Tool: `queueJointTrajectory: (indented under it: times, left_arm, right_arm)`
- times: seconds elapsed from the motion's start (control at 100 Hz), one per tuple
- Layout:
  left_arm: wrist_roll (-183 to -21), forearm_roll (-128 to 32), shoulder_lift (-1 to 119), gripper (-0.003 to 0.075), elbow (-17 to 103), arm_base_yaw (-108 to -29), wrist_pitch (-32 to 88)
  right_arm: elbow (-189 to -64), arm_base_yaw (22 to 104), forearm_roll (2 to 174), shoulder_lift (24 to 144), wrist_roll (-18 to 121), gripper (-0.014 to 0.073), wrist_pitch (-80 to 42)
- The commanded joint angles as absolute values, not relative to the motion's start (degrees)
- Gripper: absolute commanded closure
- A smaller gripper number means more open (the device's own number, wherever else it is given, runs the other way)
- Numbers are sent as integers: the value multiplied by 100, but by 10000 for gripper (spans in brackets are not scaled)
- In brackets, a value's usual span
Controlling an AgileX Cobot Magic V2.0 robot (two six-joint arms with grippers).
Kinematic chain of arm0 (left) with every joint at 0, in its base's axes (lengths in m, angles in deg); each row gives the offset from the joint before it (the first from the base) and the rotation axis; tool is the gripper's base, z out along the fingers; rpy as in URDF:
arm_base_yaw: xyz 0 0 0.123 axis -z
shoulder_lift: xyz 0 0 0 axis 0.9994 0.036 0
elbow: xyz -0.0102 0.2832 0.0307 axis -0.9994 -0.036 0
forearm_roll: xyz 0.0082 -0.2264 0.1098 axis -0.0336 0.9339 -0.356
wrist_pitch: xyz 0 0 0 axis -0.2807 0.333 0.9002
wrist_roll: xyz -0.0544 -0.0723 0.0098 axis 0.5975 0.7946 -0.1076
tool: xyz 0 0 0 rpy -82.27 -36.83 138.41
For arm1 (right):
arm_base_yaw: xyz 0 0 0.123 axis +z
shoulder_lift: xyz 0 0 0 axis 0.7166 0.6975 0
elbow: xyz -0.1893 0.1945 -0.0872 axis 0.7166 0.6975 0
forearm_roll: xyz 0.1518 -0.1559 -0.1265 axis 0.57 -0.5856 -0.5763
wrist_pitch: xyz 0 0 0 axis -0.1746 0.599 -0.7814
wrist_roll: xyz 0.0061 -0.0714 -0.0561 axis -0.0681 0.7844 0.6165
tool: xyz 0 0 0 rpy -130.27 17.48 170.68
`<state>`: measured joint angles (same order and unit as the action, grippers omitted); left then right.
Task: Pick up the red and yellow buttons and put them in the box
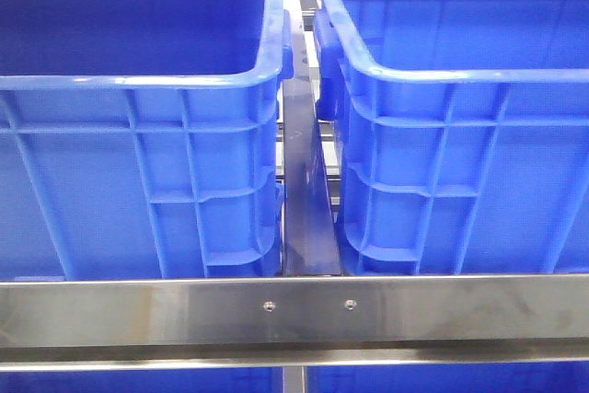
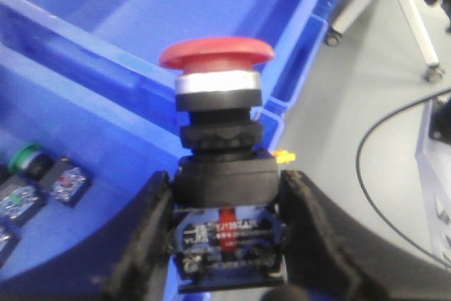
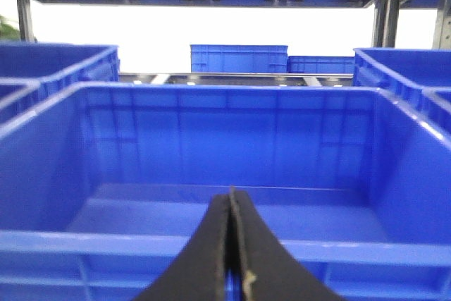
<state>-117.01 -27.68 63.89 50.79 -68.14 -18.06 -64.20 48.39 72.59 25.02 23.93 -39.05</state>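
Observation:
In the left wrist view my left gripper (image 2: pixel 224 206) is shut on a red button (image 2: pixel 217 56): a red mushroom cap, a silver ring, a black body and a labelled base between the two fingers (image 2: pixel 144 234). It hangs over a blue crate (image 2: pixel 91 40) rim. A small yellow piece (image 2: pixel 284 154) shows just behind the button's body; I cannot tell what it is. My right gripper (image 3: pixel 230 206) is shut and empty, facing an empty blue crate (image 3: pixel 225 139). Neither gripper shows in the front view.
The front view shows two big blue crates (image 1: pixel 138 117) (image 1: pixel 460 117) on a steel rack rail (image 1: pixel 294 310). In the left wrist view a green button (image 2: pixel 27 156) and several switch blocks (image 2: pixel 65 181) lie in a blue crate. Grey floor and a black cable (image 2: pixel 366 188) are beside it.

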Motion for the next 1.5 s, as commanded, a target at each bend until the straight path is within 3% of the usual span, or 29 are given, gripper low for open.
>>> queueJointTrajectory:
  times: [0.0, 0.13, 0.33, 0.77, 0.89, 1.06, 1.13, 1.36, 1.49]
  left_arm:
    - [-11710, -2579, 6432, 739, 5233, -6578, -1518]
    - [-11710, -2687, 6505, 739, 5233, -6466, -1488]
    - [-11710, -2722, 6504, 739, 5233, -6466, -1477]
    - [-11710, -2727, 6504, 739, 5233, -6466, -1477]
    - [-11710, -2727, 6504, 739, 5233, -6466, -1477]
    - [-11710, -2727, 6504, 739, 5233, -6466, -1477]
    - [-11710, -2727, 6504, 739, 5233, -6466, -1477]
    - [-11710, -2727, 6504, 739, 5233, -6466, -1487]
    - [-11710, -2727, 6504, 739, 5233, -6466, -1487]
  right_arm:
    - [-6796, 4870, 7240, 2375, 1707, 662, -3993]
    - [-7524, 4878, 7240, 2379, 848, 662, -2716]
    - [-8814, 4878, 7808, 2468, 683, 662, -875]
    - [-9273, 4878, 8247, 2482, 683, 654, -875]
    - [-9273, 4878, 8256, 2482, 683, 536, -875]
    - [-9273, 4878, 8262, 2482, 683, 148, -832]
    - [-9273, 4878, 8410, 2482, 683, 41, -825]
    - [-9273, 4886, 9566, 2837, 766, 60, -756]
    - [-9273, 5036, 10943, 3502, 1935, 88, -593]
